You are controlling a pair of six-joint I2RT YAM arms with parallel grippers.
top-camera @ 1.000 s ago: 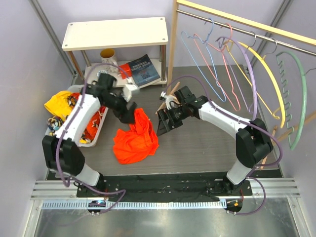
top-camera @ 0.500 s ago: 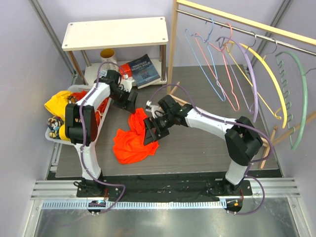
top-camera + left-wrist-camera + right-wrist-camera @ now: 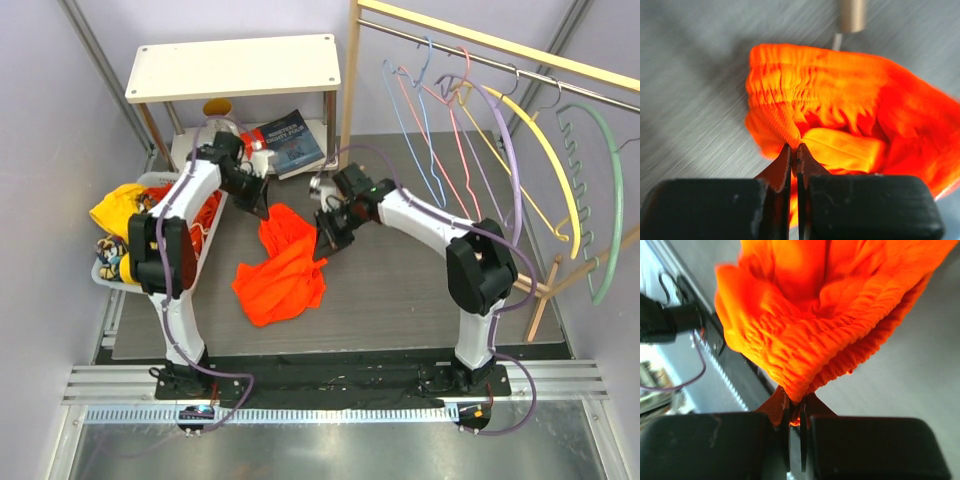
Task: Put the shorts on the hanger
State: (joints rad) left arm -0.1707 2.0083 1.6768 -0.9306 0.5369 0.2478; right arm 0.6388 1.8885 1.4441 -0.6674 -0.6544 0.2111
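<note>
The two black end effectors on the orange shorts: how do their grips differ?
The left end effector pinches the bright orange fabric shorts at the far-left corner of the raised edge; the right end effector pinches the edge's right end. In the wrist views, the left bites a thin fold below the gathered waistband, the right the ribbed waistband itself. Both are shut on the shorts.

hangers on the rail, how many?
6 visible, left to right along the rail: light-blue hanger, pink hanger, lilac hanger, yellow hanger, green hanger, and a wooden one low at the right end. Overlaps may hide more.
</note>
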